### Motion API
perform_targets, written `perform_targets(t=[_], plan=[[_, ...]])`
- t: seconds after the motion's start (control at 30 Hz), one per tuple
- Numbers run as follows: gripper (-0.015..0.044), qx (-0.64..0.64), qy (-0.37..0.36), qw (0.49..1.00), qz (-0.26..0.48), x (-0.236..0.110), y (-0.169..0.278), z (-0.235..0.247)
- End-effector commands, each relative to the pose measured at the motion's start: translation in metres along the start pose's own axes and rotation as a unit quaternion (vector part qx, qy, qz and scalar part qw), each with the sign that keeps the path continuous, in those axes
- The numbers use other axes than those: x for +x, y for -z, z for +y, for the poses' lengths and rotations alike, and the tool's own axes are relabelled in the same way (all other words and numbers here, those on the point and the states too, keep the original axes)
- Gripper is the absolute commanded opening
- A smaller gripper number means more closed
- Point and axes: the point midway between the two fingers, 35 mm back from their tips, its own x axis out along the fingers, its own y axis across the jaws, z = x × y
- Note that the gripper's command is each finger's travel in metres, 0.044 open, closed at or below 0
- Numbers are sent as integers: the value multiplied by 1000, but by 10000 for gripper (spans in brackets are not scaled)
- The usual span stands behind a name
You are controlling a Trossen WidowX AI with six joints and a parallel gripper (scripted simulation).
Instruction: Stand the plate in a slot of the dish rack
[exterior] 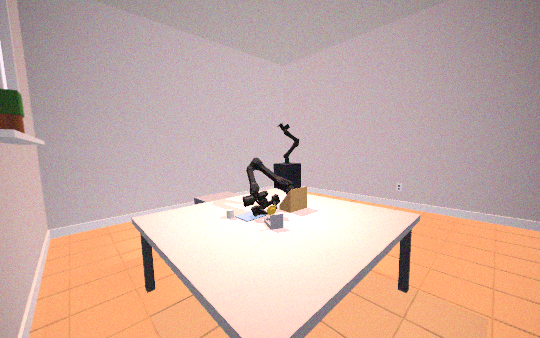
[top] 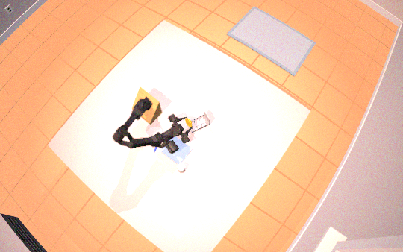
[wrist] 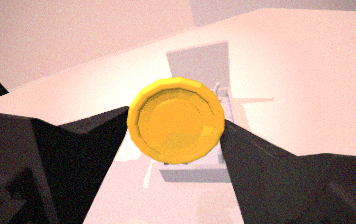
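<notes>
The round yellow plate (top: 189, 122) (exterior: 271, 210) (wrist: 175, 122) is held by its rim, with its hollow face toward the wrist camera. It is tilted up on edge, above the table. My gripper (top: 188, 123) (exterior: 271, 208) (wrist: 176, 118) is shut on the plate, one finger at each side of it. The small grey-white dish rack (exterior: 276, 221) (wrist: 196, 174) lies just beyond the plate; its tall end panel (wrist: 200, 57) stands at the far end in the wrist view. The plate hides much of the rack's rails and slots there. I see no contact between plate and rack.
A tan wedge-shaped block (top: 156, 114) (exterior: 298, 199) stands beside the arm's base. A light blue flat mat (top: 182, 152) (exterior: 244, 217) lies beside the gripper, with a small white cup (top: 181, 168) (exterior: 230, 214) past it. A blue stick-like thing (top: 155, 149) lies near the forearm.
</notes>
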Motion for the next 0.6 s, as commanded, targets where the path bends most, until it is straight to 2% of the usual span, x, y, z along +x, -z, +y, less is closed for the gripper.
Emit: perform_targets(t=[0.0,0.3,0.57], plan=[[0,-56,21,998,-33,-5,2,-1],[0,-169,80,979,-81,-17,6,-5],[0,-177,84,977,-83,-18,6,-6]])
